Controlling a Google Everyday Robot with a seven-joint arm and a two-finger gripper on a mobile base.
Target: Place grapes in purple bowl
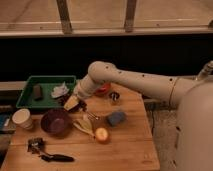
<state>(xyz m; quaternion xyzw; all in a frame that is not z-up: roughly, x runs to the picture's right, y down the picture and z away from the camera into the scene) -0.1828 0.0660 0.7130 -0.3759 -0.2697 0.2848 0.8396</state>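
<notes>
Claw [73, 103] hangs well above the tabletop [131, 150], just right of the purple bowl [55, 122] and in front of the green tray [47, 78]. The grapes [81, 105] show as a dark lump touching the claw, outside the bowl. Whether the claw is clenched on them, one cannot tell.

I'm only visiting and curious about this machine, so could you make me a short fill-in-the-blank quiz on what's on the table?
1. The gripper hangs between the purple bowl and the ____ tray.
2. The paper cup stands ____ of the purple bowl.
3. The sponge beside the orange fruit is ____.
Missing words: green; left; blue.
</notes>
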